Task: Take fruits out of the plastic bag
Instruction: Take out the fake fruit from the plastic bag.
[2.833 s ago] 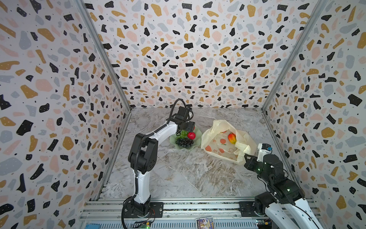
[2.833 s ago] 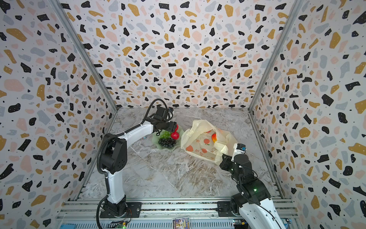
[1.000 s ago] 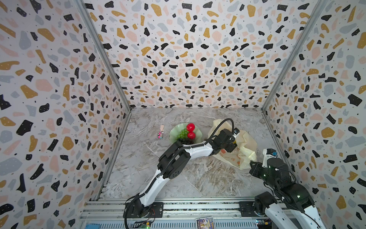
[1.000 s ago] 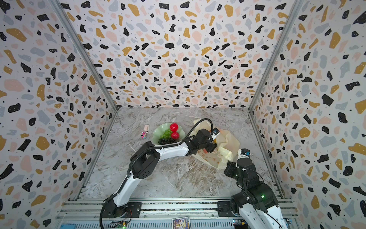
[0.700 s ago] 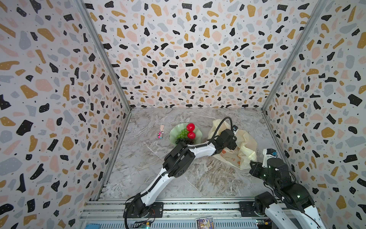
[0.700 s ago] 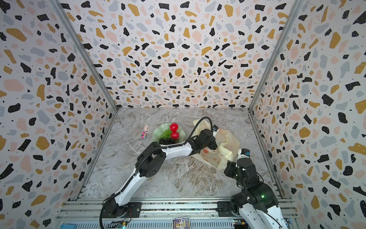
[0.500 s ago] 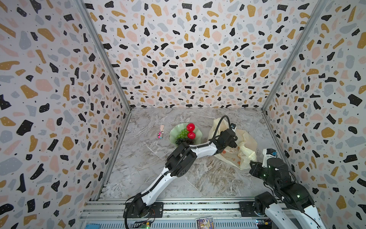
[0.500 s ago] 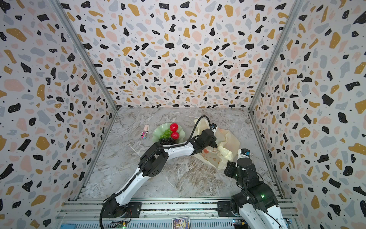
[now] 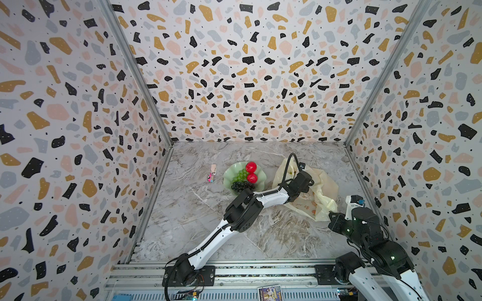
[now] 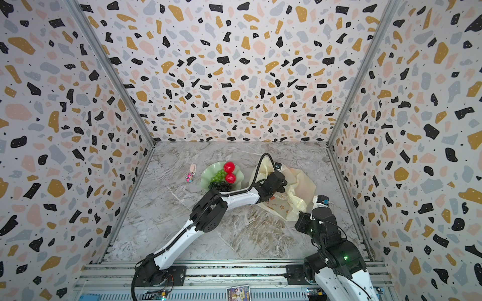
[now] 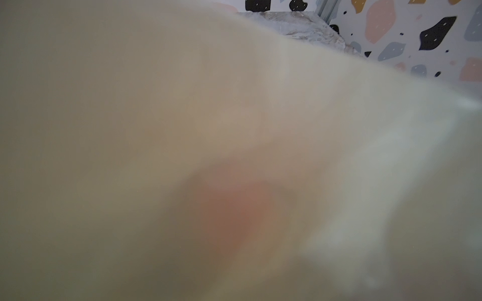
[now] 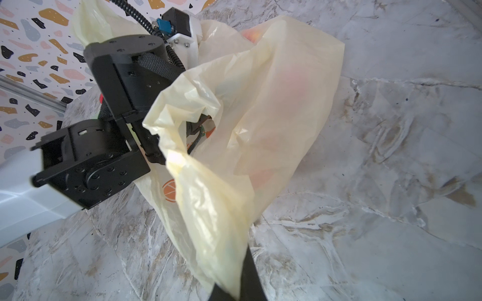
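- You cannot see the left gripper's fingertips in any view. The left arm (image 9: 271, 195) reaches across the grey marble tabletop (image 9: 195, 221) and its wrist goes into the mouth of the pale-yellow, crinkly, translucent plastic bag (image 9: 323, 186). I cannot tell whether those jaws are parted or clenched.
- The left wrist view is almost wholly filled by blurred yellow film (image 11: 130, 104). One red-orange patch (image 11: 234, 213) shows through it, and its shape is unreadable.
- In the right wrist view a soft pink-red patch (image 12: 294, 78) shows through the bag wall. Its kind cannot be made out.
- The right gripper (image 12: 238, 289) is cut off by the frame edge. It is clenched on a stretched strip of the bag's rim. In a top view it (image 9: 330, 216) meets the bag's near corner.
- The plastic bag lies on the tabletop to the right of the plate. Its long axis runs diagonally, from a far end near the plate to the near-right corner held by the right gripper. The mouth faces the left arm.
- These fruits lie outside the bag on the pale green wavy-rimmed plate (image 9: 229, 174): two red round apples (image 9: 251, 166) (image 9: 252, 178), a green grape bunch (image 9: 241, 175) and a black-purple grape bunch (image 9: 241, 185). The left arm covers the plate's near rim.
- A tiny pink trinket (image 9: 210, 177) lies left of the plate, too small for you to read any detail.
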Controlling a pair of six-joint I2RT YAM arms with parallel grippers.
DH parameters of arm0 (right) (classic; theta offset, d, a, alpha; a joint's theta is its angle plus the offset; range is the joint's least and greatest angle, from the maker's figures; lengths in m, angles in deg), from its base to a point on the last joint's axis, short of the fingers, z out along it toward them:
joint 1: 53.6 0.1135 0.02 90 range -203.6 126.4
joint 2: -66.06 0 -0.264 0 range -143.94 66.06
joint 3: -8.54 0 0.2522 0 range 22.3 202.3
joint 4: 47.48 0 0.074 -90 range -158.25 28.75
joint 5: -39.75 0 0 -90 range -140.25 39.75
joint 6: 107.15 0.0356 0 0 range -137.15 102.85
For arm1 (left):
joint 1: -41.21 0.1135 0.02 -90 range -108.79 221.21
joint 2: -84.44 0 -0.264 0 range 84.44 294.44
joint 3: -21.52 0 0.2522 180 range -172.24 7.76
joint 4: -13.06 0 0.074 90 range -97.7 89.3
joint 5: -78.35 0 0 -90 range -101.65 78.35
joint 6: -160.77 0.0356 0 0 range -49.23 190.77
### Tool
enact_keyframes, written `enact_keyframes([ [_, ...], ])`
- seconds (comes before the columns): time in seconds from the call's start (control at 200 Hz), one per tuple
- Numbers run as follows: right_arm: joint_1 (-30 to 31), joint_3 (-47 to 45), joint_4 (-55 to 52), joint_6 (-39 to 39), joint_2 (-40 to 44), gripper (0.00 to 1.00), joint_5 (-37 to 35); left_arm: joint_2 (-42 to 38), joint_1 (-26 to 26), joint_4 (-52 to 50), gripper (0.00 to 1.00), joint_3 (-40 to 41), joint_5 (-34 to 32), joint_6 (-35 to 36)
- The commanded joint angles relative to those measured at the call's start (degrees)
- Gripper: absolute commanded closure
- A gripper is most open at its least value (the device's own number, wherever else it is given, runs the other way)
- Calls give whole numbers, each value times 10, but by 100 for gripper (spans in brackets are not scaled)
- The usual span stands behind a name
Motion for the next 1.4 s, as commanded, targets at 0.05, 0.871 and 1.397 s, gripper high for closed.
enact_keyframes([
  [0.05,2,7,-2,-3,-8,100,1,-15,-3,-17,47,3,-26,1],
  [0.871,2,5,15,23,-2,100,-4,-168,-1,89,73,179,131,153],
  [1.397,2,19,63,33,-18,100,-58,-357,-2,-38,75,312,231,271],
])
